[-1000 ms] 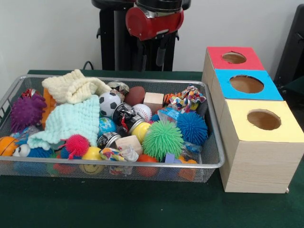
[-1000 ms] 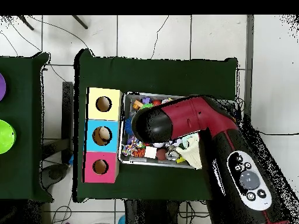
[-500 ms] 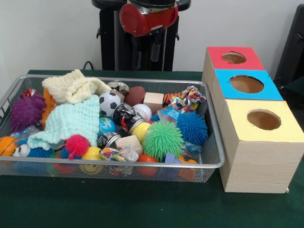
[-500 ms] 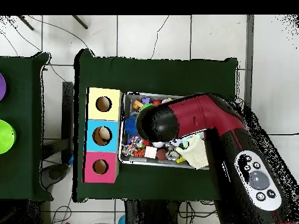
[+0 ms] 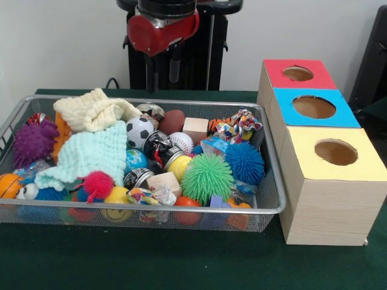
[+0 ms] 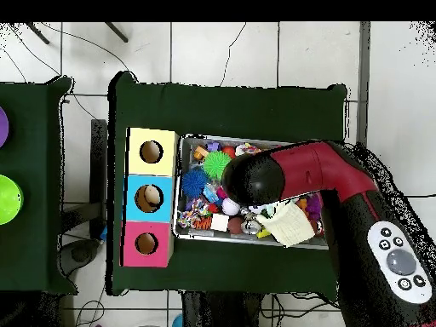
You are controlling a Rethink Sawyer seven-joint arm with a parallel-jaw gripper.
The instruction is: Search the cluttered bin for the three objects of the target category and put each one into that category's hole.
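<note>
Arm's red head (image 5: 162,27) hangs high over the bin's far edge, left of centre in front view. Gripper (image 5: 164,71) just dark stubs under it; can't tell how far open, and it holds and touches nothing, well clear of the toys.

Wire bin (image 5: 275,199) packed full. Cream cloth (image 5: 94,110) at far-left corner, mint cloth (image 5: 91,152) draped just in front, long side running toward the near edge. Soccer ball (image 5: 139,132) beside mint cloth, baseball (image 5: 181,142) just right of it. Brown football (image 5: 172,121) near far edge, long axis roughly left-right. Green spiky ball (image 5: 207,177) and blue spiky ball (image 5: 244,162) touching, toward the right wall. Purple spiky ball (image 5: 34,142) at left wall.

Hole box (image 5: 329,205) right of bin: red top (image 5: 297,74) far, blue top (image 5: 314,107) mid, yellow top (image 5: 336,153) near. Overhead, arm (image 6: 289,174) covers mid-bin.
</note>
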